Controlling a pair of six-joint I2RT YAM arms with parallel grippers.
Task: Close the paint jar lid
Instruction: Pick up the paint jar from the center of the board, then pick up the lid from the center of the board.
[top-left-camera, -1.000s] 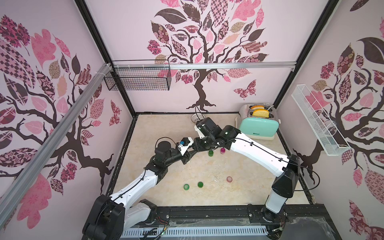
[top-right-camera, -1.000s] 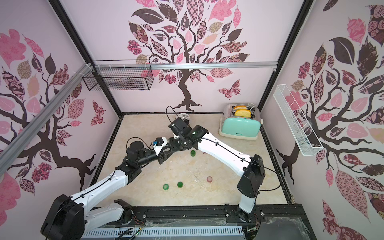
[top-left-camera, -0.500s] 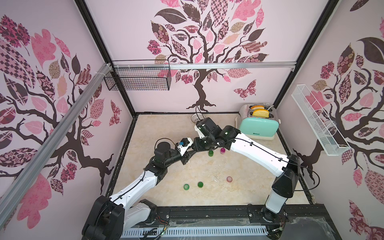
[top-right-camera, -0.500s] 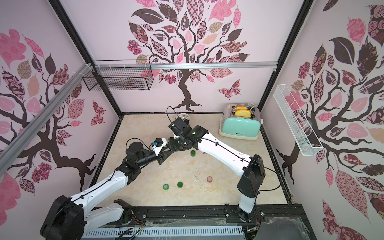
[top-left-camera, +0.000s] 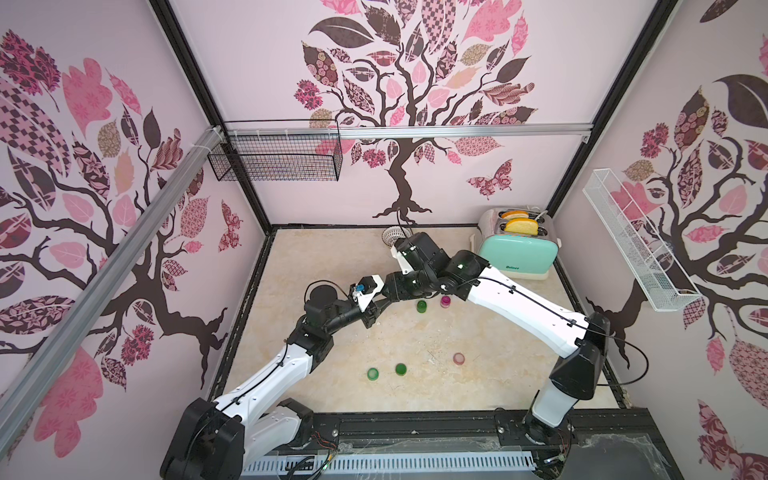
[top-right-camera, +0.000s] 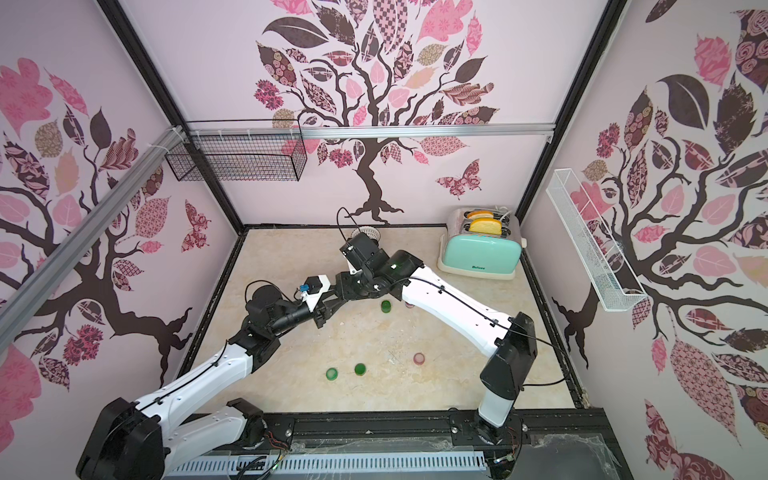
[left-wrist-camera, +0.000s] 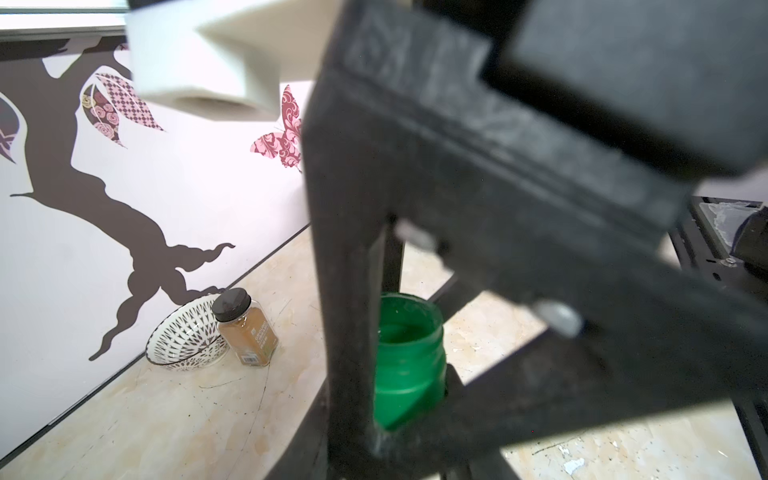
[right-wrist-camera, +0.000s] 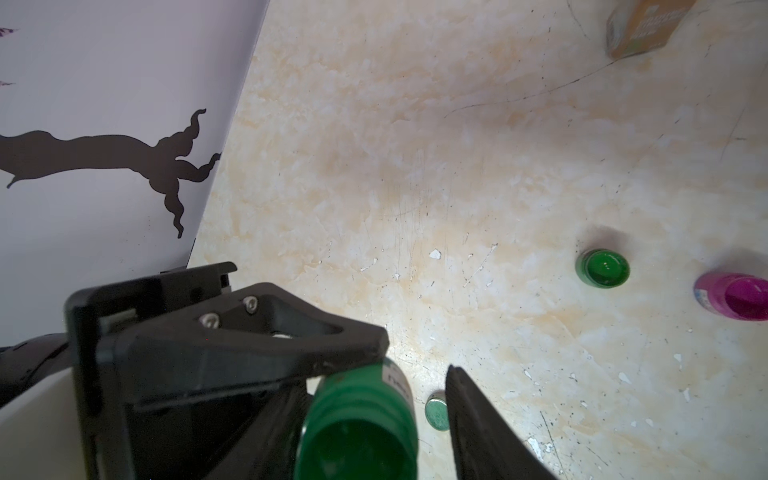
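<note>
Left gripper (top-left-camera: 369, 319) clamps green paint jar (left-wrist-camera: 409, 357) | mouth faces right gripper (top-left-camera: 392, 289), jaws parted

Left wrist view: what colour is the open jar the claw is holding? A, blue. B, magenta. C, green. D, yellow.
C: the jar, with no lid on, has green walls and green paint inside.

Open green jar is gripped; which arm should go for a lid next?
Right. The left tool is shut on the open green jar, so it is occupied. The right tool stands open beside the jar, gripping nothing, so it is probably free to fetch a green lid lying loose on the table.
</note>
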